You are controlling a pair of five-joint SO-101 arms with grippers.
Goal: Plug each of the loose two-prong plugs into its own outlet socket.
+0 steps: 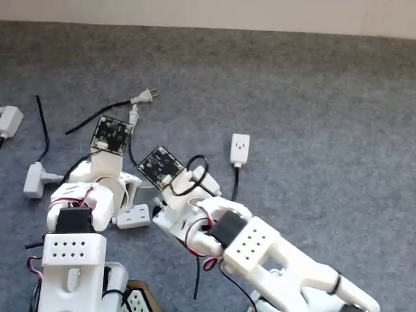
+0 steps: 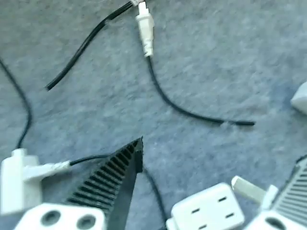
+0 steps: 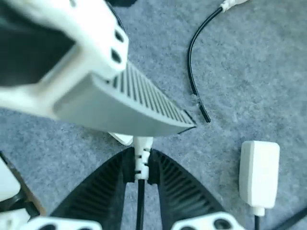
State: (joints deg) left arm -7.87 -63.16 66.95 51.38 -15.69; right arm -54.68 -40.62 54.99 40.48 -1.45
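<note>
right gripper (image 3: 139,160), close under its own camera, is clamped on the ribbed neck of the held plug (image 3: 143,143), black cord trailing back between its fingers. left gripper (image 2: 220,153) stands wide open and holds nothing, with the near outlet (image 2: 206,208) lying on the carpet (image 1: 325,97) between its jaws.

handling, as judged: plugs are light, hard plastic with thin prongs that could bend. cords are short and limp. best hold is the stiff body, not the cord. outlets look light and unanchored, likely to slide under a push, so brace them.

count: three loose plugs, one held, plus the pronged plug (image 1: 146,97) and the second plug (image 1: 134,116) lying just beside each other. three free outlets, near one, far outlet (image 1: 240,148) and one off to the left. one seated block (image 1: 34,179) already carries a plug.
</note>
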